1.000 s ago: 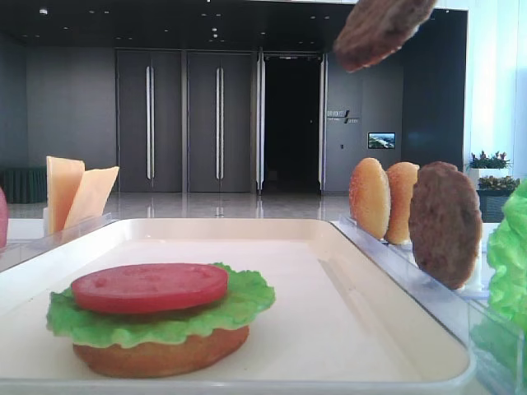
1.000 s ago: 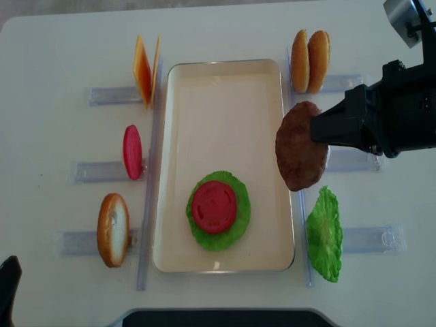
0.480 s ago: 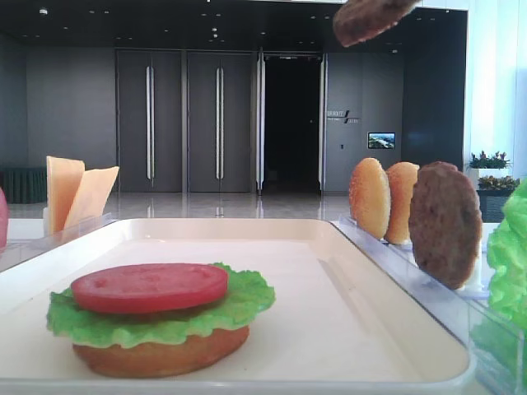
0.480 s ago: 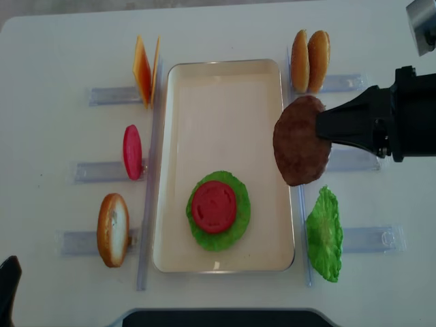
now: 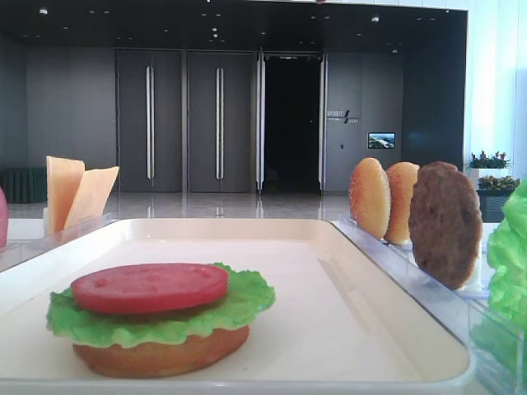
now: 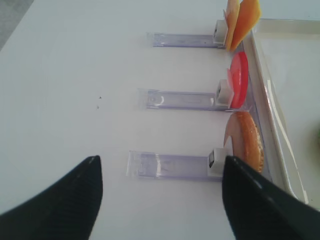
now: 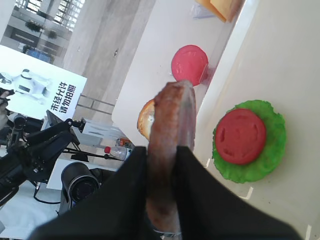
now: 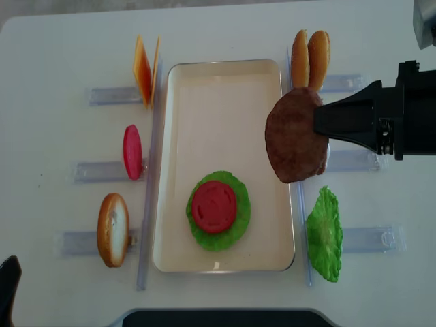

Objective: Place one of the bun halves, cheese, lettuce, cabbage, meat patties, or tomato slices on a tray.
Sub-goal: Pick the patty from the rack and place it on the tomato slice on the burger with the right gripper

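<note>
The right end effector is clamped shut on a meat patty, holding it above the right rim of the tray at centre right of the overhead frame. In the tray's lower half a tomato slice lies on lettuce. The left end effector over the desk has its fingers spread wide, holding nothing.

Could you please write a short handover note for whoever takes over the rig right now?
Right gripper: shut on a patty, held in the air over the tray's right edge.
Left gripper: open, empty, above the table left of the tray.
Done: on the tray a bun half carries lettuce and a tomato slice.
Left: bring the patty over and set it down, most likely on that stack.
</note>
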Tool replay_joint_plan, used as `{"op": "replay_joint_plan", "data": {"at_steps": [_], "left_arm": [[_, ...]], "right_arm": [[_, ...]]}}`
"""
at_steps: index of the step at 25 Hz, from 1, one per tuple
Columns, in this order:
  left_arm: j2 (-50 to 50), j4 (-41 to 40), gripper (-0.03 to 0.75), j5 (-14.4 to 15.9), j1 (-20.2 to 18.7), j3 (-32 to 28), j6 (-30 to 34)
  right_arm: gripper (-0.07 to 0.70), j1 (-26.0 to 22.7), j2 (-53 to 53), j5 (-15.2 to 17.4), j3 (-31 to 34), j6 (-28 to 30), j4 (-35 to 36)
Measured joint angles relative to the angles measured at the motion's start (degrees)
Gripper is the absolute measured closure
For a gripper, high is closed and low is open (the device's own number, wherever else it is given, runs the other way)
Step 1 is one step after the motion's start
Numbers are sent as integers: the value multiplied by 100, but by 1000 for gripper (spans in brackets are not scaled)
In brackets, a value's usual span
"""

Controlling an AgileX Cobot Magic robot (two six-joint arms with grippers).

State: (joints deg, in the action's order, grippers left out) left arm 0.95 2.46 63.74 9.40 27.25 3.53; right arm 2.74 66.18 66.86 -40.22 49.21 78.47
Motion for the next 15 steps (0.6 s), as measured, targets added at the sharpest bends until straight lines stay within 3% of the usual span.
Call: {"op": "replay_joint_plan", "data": {"at_steps": [11,15], "left_arm": [[0,0,142,0,0,0,5],[0,0,142,0,0,0,5]], "right_arm": [[475,-136,0,-26,395,24,-112],[475,313,0,-342,395,52,-148]]}}
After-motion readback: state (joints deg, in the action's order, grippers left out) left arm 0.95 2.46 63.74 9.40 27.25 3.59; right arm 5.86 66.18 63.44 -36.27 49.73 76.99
